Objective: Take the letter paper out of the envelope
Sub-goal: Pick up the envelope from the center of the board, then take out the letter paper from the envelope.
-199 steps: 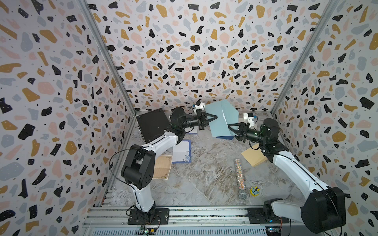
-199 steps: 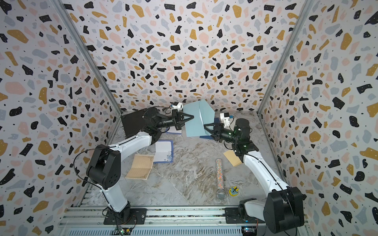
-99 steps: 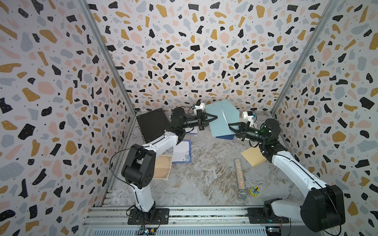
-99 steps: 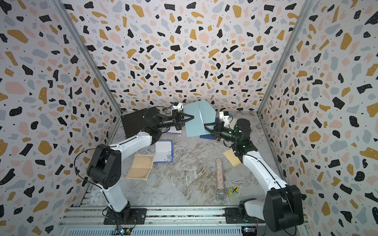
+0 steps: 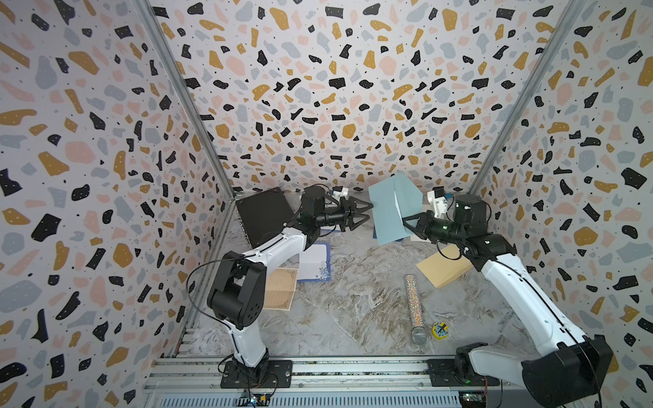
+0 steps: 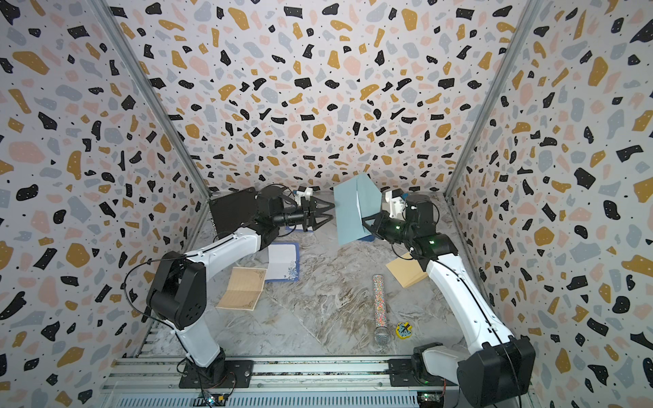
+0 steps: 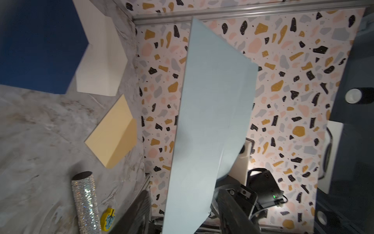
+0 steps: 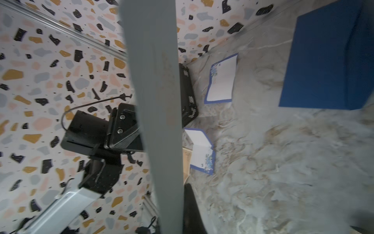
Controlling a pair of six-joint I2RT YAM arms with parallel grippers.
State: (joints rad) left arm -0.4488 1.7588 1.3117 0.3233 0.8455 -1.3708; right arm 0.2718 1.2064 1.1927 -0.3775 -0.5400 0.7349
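Terrazzo-print walls are seen on three sides, with a marble-look table (image 5: 353, 311) underneath it all. The light blue envelope (image 5: 387, 212) is held up in the air over the back of the table, clear of the surface. It's stood on end, so its long axis runs roughly up and down with a bit of a lean.

It's pinched near a lower corner by the right gripper (image 5: 407, 226), jaws clamped on it. The left gripper (image 5: 364, 216) is pointed at the opposite long edge, jaws spread apart with nothing in them. Its upper tip is right at that edge, but whether contact is made can't be told. So the envelope lies dead ahead of the free gripper, which is probably the one to be used for the pull.

As for what's inside: a thin white line (image 5: 396, 206) is seen running down the envelope's face in both top views. That could be the letter's edge or just the flap's, and it can't be settled from here. No paper is seen sticking out in either wrist view.

Flat on the table, a tan envelope (image 5: 441, 270), a blue-bordered sheet (image 5: 316, 263) and a tan sheet (image 5: 281, 293) are spotted, all well apart from the grippers.
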